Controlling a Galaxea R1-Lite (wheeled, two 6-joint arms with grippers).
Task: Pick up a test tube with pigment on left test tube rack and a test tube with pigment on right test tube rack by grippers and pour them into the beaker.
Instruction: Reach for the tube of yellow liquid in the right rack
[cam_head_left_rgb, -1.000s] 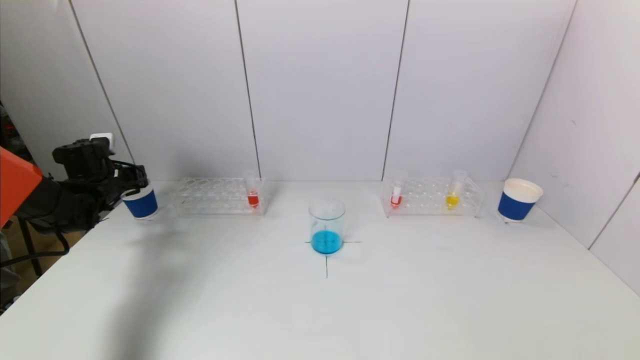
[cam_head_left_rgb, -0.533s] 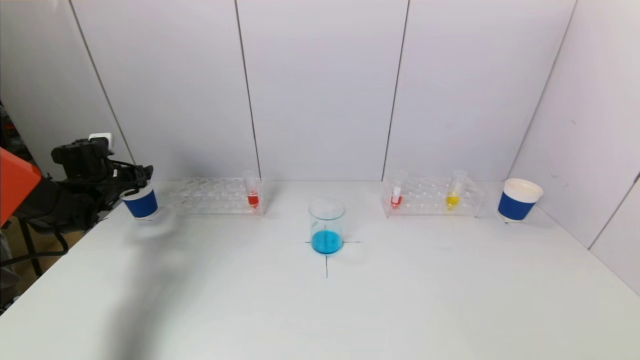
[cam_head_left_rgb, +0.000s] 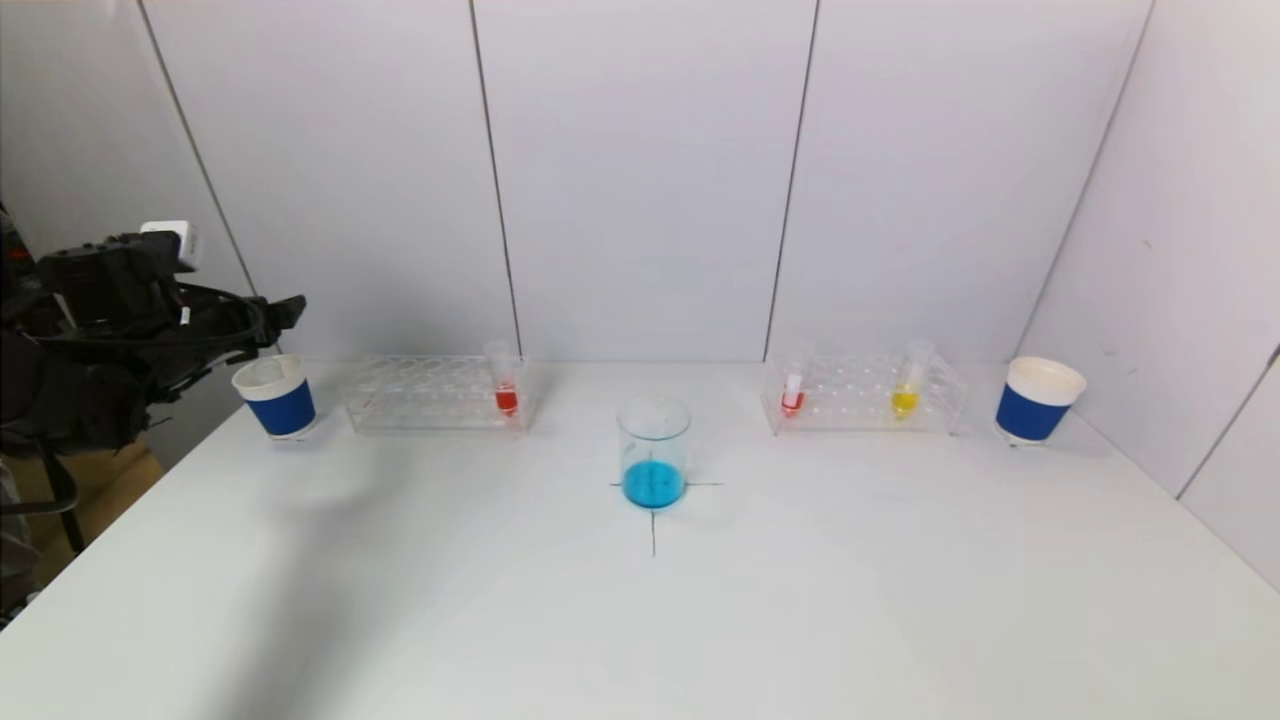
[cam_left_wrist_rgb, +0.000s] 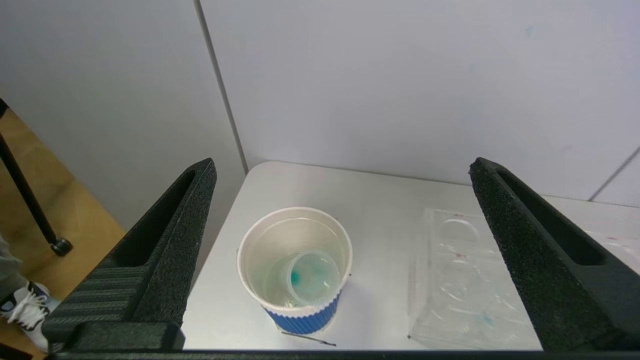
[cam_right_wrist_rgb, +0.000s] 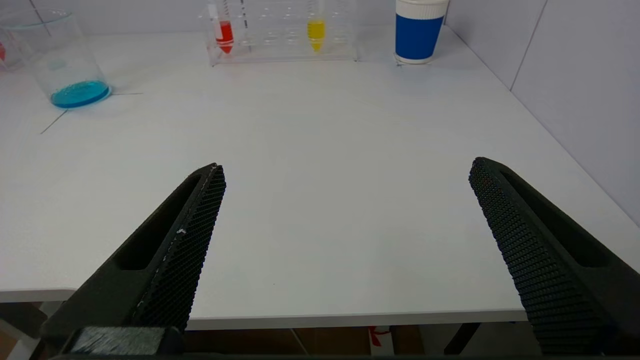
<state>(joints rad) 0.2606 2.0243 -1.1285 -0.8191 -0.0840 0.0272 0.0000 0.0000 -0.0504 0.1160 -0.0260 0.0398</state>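
Observation:
My left gripper (cam_head_left_rgb: 285, 306) is open and empty, raised above and just left of the left blue paper cup (cam_head_left_rgb: 274, 396). In the left wrist view (cam_left_wrist_rgb: 344, 162) its fingers stand wide apart over that cup (cam_left_wrist_rgb: 295, 267), which holds an emptied tube with blue residue (cam_left_wrist_rgb: 310, 278). The left rack (cam_head_left_rgb: 435, 392) holds a red tube (cam_head_left_rgb: 506, 386). The beaker (cam_head_left_rgb: 653, 452) with blue liquid stands at the table's centre. The right rack (cam_head_left_rgb: 865, 392) holds a red tube (cam_head_left_rgb: 793, 390) and a yellow tube (cam_head_left_rgb: 907, 383). My right gripper (cam_right_wrist_rgb: 347, 165) is open and empty over the table's front edge.
A second blue paper cup (cam_head_left_rgb: 1037, 400) stands right of the right rack, near the right wall. A black cross mark (cam_head_left_rgb: 653, 520) lies under the beaker. White wall panels close the back and right sides. The table's left edge is beside the left cup.
My left gripper has risen from the left cup and drawn back to the left, uncovering the cup's rim. The tubes, racks and beaker have not moved.

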